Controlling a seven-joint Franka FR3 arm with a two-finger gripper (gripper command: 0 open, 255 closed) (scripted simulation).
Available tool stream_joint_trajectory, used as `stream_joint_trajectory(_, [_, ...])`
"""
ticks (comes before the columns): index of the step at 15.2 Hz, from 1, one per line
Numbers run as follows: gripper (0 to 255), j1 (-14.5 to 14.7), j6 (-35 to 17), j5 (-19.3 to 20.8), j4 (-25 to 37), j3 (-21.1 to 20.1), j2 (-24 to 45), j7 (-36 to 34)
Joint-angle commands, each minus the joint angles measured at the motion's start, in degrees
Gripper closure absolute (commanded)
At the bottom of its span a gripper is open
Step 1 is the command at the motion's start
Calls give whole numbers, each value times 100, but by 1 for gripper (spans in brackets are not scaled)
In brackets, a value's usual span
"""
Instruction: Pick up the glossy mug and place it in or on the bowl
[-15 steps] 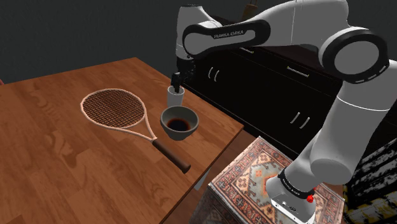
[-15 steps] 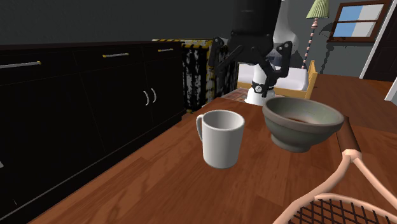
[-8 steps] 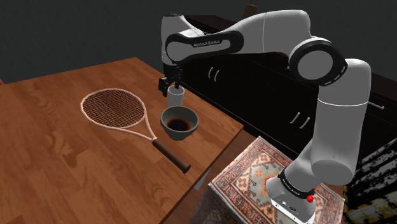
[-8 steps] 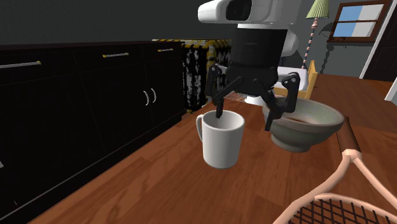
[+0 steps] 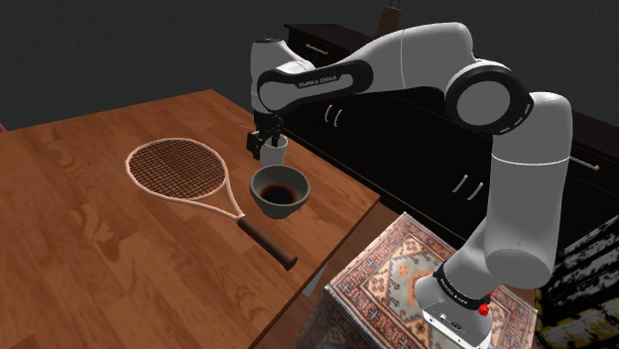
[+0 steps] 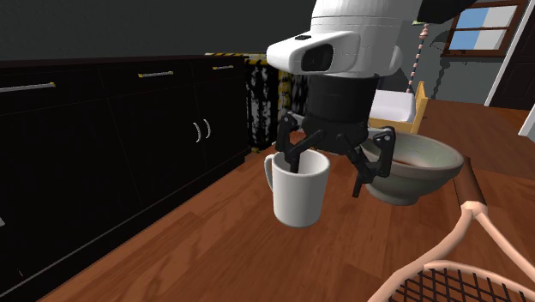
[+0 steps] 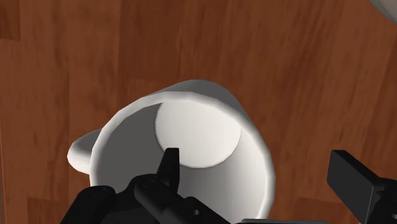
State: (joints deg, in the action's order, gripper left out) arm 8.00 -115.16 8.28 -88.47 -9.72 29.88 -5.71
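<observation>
Gripper (image 6: 324,176) open; jaws apart and straddling the mug's wall; one finger (image 7: 168,162) dips inside the rim, the other sits outside on the bowl side; neither visibly pressing the wall, so nothing gripped.

Mug (image 6: 300,193) is white, upright on the table, handle toward the cabinets; wrist view looks straight down into it (image 7: 197,130).

Bowl (image 6: 411,176) is just beside the mug, grey outside, brownish inside; upright, on the table; in the shoulder view it is nearer the camera (image 5: 279,190) than the mug (image 5: 276,151), with the gripper (image 5: 266,142) above the mug.

Racket (image 5: 179,169) lies flat to the shoulder view's left of the bowl; its dark handle points toward the table's near corner.

Table (image 5: 99,248) is reddish-brown wood with visible grain; mug and bowl sit close to the edge facing the cabinets.

Room: dark cabinets (image 6: 103,129) with metal handles along the wall; dark grey wall (image 5: 99,50) behind the table; stand (image 5: 387,273) has a patterned rug-like top; window (image 6: 484,26) and lamp (image 6: 431,10) at the second exterior view's upper right.
</observation>
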Motion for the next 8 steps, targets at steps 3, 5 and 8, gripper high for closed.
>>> stream_joint_trajectory(3, [0,2,-11,2,-3,0,7,-3])
stream_joint_trajectory(5, [0,1,-11,1,-2,0,6,-2])
stream_joint_trajectory(8, [255,1,-11,1,-2,0,6,-2])
